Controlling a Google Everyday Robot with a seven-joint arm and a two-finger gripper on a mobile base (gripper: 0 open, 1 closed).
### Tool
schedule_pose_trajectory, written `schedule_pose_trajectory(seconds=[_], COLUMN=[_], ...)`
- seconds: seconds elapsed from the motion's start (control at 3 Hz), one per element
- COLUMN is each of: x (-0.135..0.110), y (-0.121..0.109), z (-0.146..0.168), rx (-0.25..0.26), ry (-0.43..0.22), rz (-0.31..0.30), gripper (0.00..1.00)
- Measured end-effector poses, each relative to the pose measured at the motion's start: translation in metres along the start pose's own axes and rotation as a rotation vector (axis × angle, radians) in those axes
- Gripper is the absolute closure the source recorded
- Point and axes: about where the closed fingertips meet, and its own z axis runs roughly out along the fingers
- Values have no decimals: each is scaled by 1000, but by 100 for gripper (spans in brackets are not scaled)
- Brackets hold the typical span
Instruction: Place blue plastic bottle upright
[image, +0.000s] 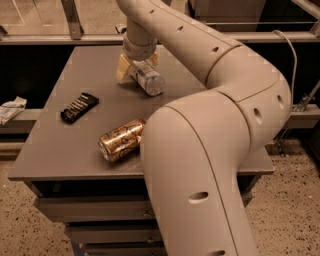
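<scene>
The blue plastic bottle (150, 80) lies on its side at the back middle of the grey table (60, 145), its base pointing toward the front right. My gripper (138, 63) is down over the bottle's cap end, which it hides. Its yellowish fingers (124, 66) stand open, one on each side of the bottle. The bottle rests on the table top.
A gold drink can (120, 140) lies on its side near the table's front edge. A black snack bar (79, 107) lies at the left. My large arm (210, 130) covers the table's right side. A rail and glass (45, 37) run behind the table.
</scene>
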Motion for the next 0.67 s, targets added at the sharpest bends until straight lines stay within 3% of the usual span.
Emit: schedule_pose_trajectory(seconds=[0.33,0.67], x=[3,-1], y=[-3,-5], z=[0,-15], rx=[2,3], ry=[3,-40], rz=[1,3], gripper=[47,77])
